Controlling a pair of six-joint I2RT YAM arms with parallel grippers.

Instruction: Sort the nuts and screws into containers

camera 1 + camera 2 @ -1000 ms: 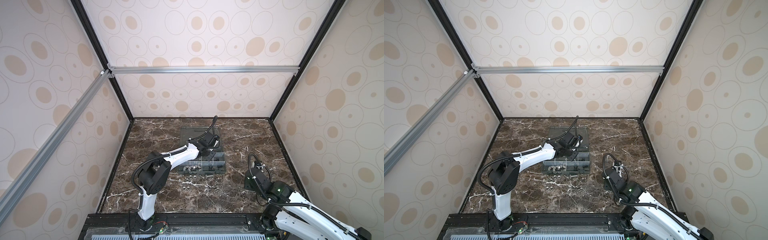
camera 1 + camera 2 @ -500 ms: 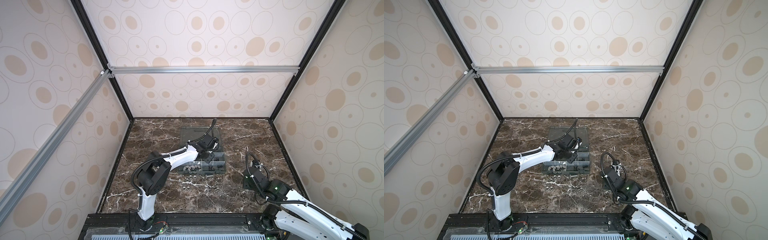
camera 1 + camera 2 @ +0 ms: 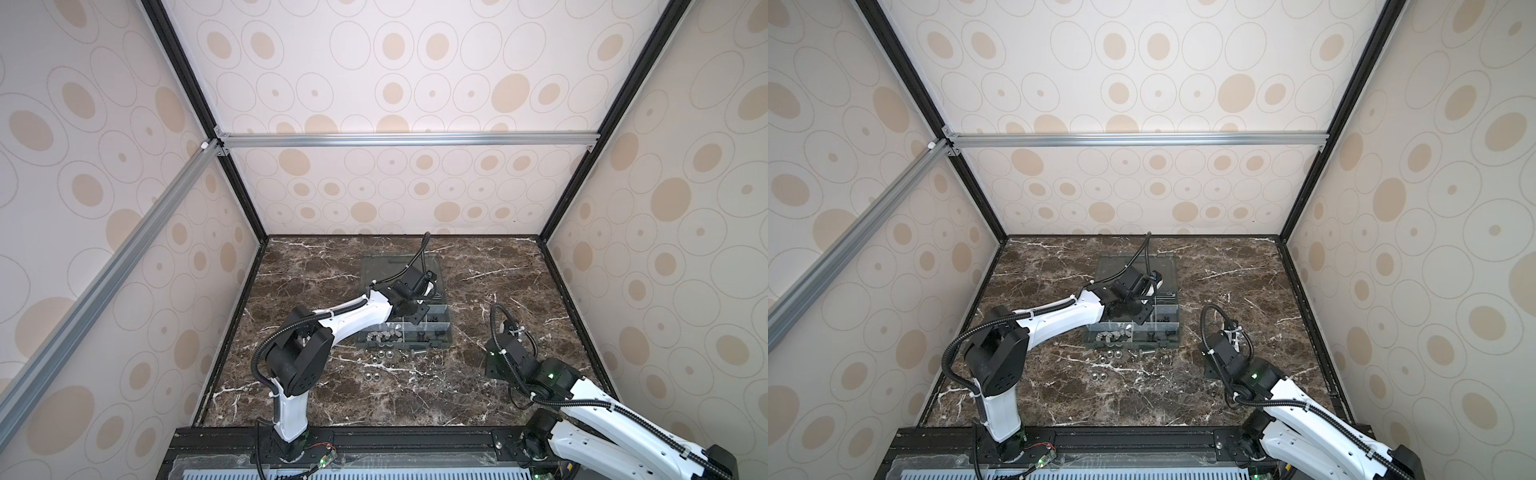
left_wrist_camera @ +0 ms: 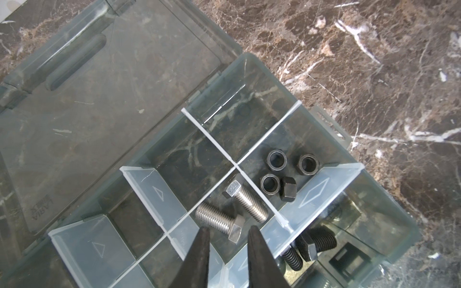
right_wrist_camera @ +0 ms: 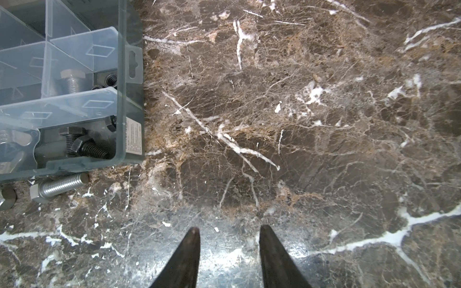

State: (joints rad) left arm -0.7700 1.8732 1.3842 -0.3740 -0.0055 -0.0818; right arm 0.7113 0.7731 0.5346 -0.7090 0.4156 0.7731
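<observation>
My left gripper (image 4: 229,228) hangs open over the containers (image 4: 296,104), the compartments of a grey translucent organizer box (image 3: 448,332). Nothing is between its fingertips. Below them two silver screws (image 4: 249,202) lie in one compartment. The neighbouring compartment holds several black nuts (image 4: 277,160), and another holds black screws (image 4: 316,243). Silver nuts (image 3: 382,336) fill a front compartment. On the marble in front of the box lie loose silver nuts (image 3: 384,354) and one silver screw (image 5: 59,187). My right gripper (image 5: 230,228) is open over bare marble, to the right of the box.
The box's clear lid (image 4: 99,99) lies flat behind the compartments. Two more loose nuts (image 3: 1099,377) sit nearer the front edge. Patterned walls close in the marble floor on three sides, and black rails (image 3: 374,440) run along the front.
My left gripper's jaws have parted from shut, and a silver screw now lies free in the compartment under them. The right arm has shifted only slightly.
</observation>
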